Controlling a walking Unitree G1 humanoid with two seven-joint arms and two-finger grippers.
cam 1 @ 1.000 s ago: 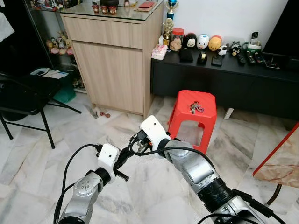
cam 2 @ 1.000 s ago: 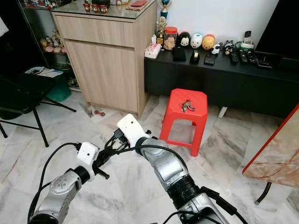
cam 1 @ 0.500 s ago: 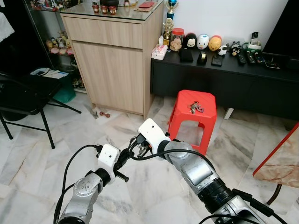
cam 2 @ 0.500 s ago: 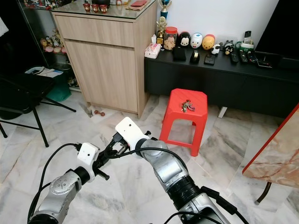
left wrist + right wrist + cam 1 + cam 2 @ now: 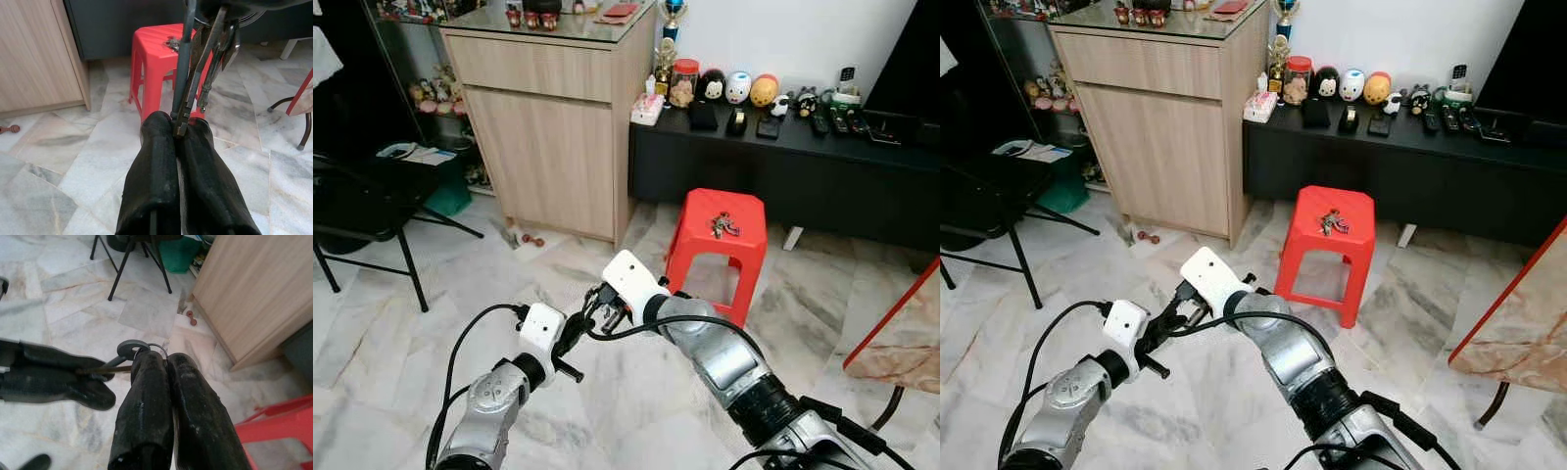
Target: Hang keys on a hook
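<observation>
Between the two arms above the marble floor (image 5: 401, 323), the keys (image 5: 205, 54) hang pinched at both ends, left gripper (image 5: 181, 129) clamped on a key tip, right gripper (image 5: 164, 360) closed at the ring.

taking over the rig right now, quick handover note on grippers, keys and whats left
Left gripper: shut on the tip of one key of the key bunch.
Right gripper: shut on the same bunch at its ring; the two grippers meet low in front of the robot.
A second set of keys lies on the red stool.
Done: bunch is in hand.
Left: no hook can be made out; find it and hang the keys.
</observation>
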